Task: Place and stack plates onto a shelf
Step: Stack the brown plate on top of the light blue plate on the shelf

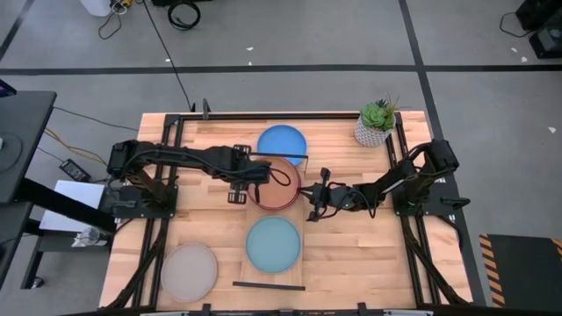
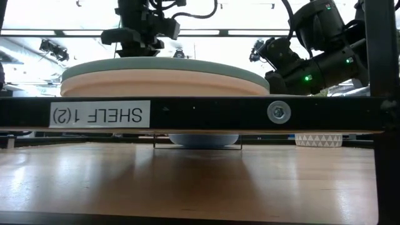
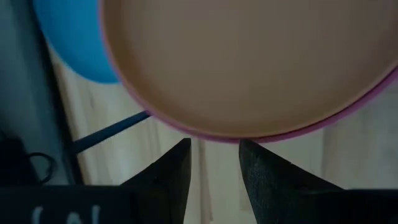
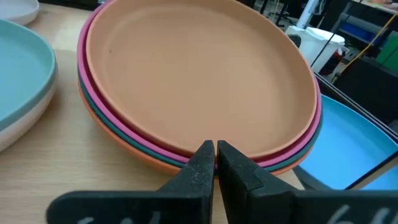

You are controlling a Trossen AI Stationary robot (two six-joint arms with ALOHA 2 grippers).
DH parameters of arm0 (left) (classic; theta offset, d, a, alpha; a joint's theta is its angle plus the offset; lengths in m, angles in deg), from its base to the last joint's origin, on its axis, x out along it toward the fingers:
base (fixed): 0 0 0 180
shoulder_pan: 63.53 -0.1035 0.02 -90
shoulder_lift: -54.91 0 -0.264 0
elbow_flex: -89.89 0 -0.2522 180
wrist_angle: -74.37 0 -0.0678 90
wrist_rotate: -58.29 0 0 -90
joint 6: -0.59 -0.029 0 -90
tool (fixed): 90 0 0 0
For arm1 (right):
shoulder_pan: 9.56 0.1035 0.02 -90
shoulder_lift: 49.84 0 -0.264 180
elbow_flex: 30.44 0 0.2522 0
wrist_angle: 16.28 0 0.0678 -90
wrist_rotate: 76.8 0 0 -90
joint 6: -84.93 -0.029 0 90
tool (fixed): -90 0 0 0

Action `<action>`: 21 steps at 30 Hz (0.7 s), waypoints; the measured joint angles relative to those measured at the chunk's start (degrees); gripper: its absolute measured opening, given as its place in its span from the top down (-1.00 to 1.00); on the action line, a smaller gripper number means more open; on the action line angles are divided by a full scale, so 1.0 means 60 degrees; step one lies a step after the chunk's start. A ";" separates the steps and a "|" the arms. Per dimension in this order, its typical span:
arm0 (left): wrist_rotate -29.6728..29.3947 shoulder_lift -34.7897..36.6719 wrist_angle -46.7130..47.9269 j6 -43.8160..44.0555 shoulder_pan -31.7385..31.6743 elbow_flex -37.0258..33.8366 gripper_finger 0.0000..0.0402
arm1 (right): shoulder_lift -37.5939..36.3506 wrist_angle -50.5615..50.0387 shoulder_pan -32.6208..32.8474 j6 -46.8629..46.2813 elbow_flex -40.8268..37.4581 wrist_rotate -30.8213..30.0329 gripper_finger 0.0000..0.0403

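We start at the right pincer (image 1: 311, 204): its fingers are clenched together on nothing, tips just beside the near rim of the plate stack (image 4: 199, 87) on the shelf (image 1: 294, 279). The stack lies directly ahead of this pincer, its tan plate (image 1: 279, 179) on top, with pink, teal and orange rims showing beneath. Opposite, the left pincer (image 1: 252, 179) stands released, fingers apart, above the far rim of the same stack, gripping nothing. We judge both pincers about equally near the stack, one on each side, so the coming move turns on which rim is addressed.

Outward from the right pincer: the blue plate (image 1: 282, 140) rests on the counter (image 1: 369, 254) beyond the stack; the light blue plate (image 1: 273, 244) sits further along the shelf on a cream one; a grey plate (image 1: 189, 270) lies on the counter, well apart.
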 joint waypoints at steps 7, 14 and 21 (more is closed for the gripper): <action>0.0335 0.0108 0.0022 -0.0053 0.0051 0.0000 0.29 | 0.0000 0.0146 0.0000 0.0133 -0.0004 -0.0003 0.87; 0.0729 -0.0231 0.0102 0.0120 0.0059 0.0000 0.29 | 0.0000 0.0236 0.0000 0.0113 -0.0004 0.0000 0.87; 0.0351 -0.0302 0.0100 0.0167 0.0070 0.0000 0.29 | 0.0000 0.0233 0.0003 0.0109 -0.0004 0.0003 0.87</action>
